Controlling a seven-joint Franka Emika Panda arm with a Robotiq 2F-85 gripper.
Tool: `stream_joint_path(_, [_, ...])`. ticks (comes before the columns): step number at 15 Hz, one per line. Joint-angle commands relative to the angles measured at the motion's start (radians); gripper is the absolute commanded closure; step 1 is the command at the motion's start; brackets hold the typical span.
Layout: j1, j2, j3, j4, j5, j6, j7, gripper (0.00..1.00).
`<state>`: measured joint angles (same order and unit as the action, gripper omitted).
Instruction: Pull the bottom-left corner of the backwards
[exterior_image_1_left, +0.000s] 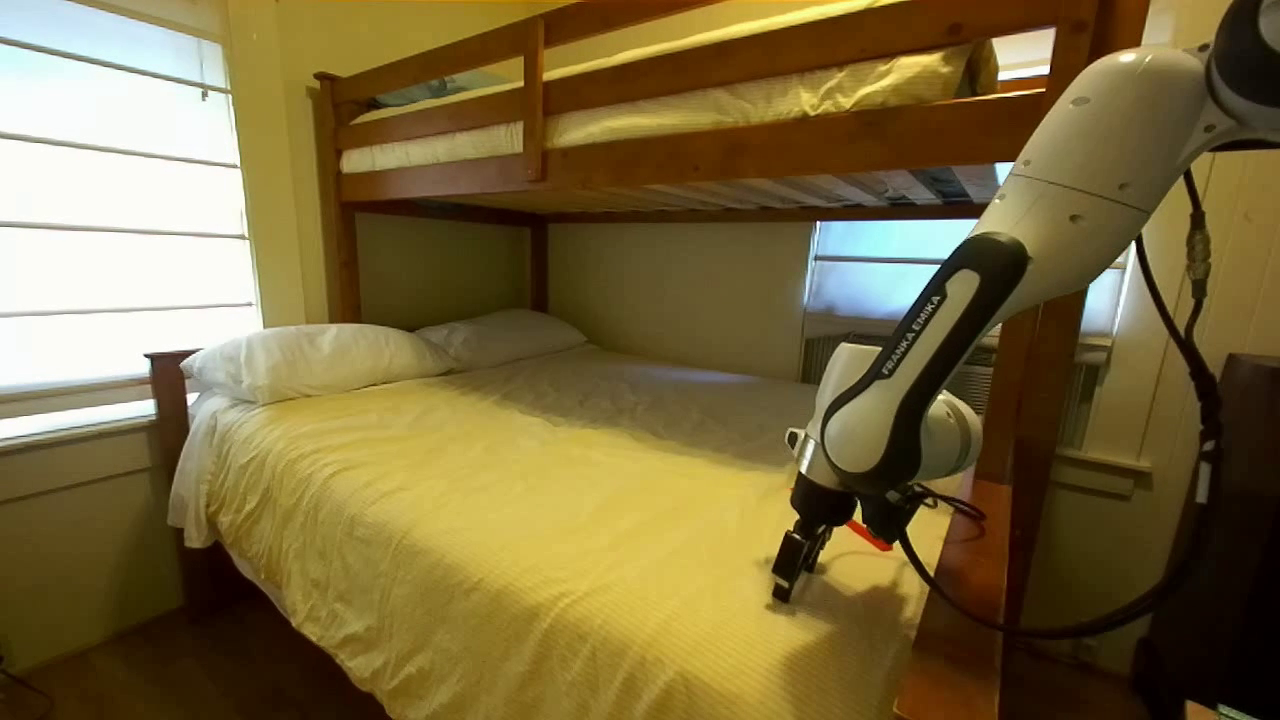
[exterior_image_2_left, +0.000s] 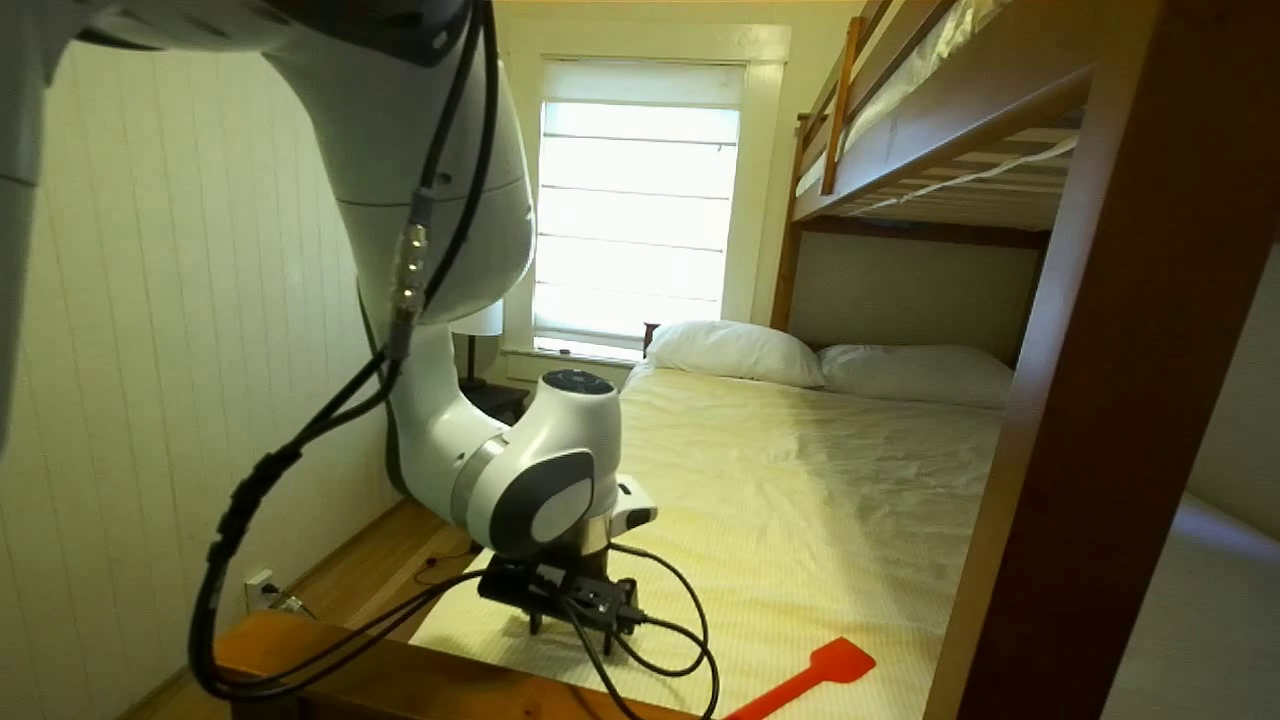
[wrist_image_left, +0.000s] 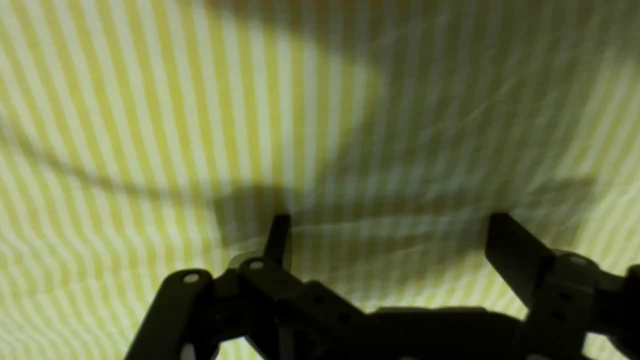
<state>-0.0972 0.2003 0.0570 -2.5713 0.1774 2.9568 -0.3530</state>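
The pale yellow striped bed cover lies over the mattress in both exterior views and fills the wrist view. Its bottom-left corner area shows in an exterior view beside the wooden footboard, which hides its lowest part. My gripper points down at the cover near the foot end; it also shows in an exterior view. In the wrist view the gripper is wide open, with only shaded, lightly wrinkled cover between the fingers. The fingertips are at or just above the fabric; I cannot tell whether they touch.
A red spatula lies on the cover near the footboard. A wooden bunk post stands at the foot end. The upper bunk hangs above. White pillows lie at the far end. Cables loop from the arm.
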Motion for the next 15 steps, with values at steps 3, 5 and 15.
stream_joint_path(3, [-0.030,0.097,-0.008,0.066,-0.108,-0.039,-0.025,0.40])
stream_joint_path(5, [-0.033,0.097,-0.003,0.060,-0.123,-0.043,-0.027,0.53])
stream_joint_path(15, [0.003,0.016,-0.049,0.091,-0.160,-0.156,0.110,1.00])
